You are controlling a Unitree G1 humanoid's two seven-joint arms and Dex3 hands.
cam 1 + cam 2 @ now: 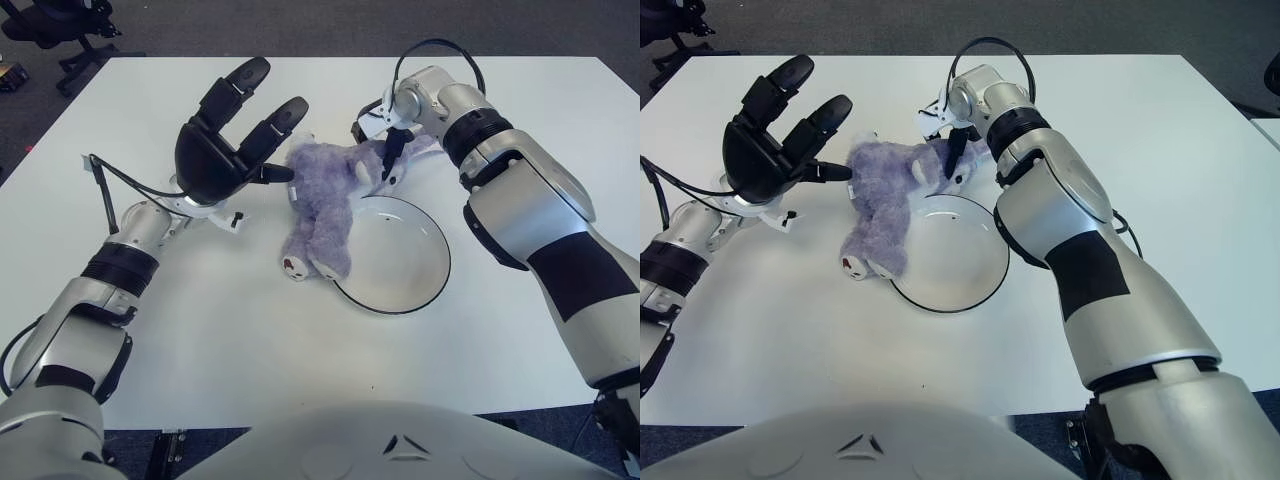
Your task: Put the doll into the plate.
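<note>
Purple doll (325, 205) lies on white surface (220, 330), just left of plate (395, 255); its legs touch/overlap plate's left rim, head end points away toward far side. Right hand (392, 140) sits at doll's head end, beyond plate, fingers (392, 152) curled down onto doll's ear area, pinching fabric. Left hand (225, 150) hovers left of doll, raised off surface, fingers (240, 85) spread wide, holding nothing.
</note>
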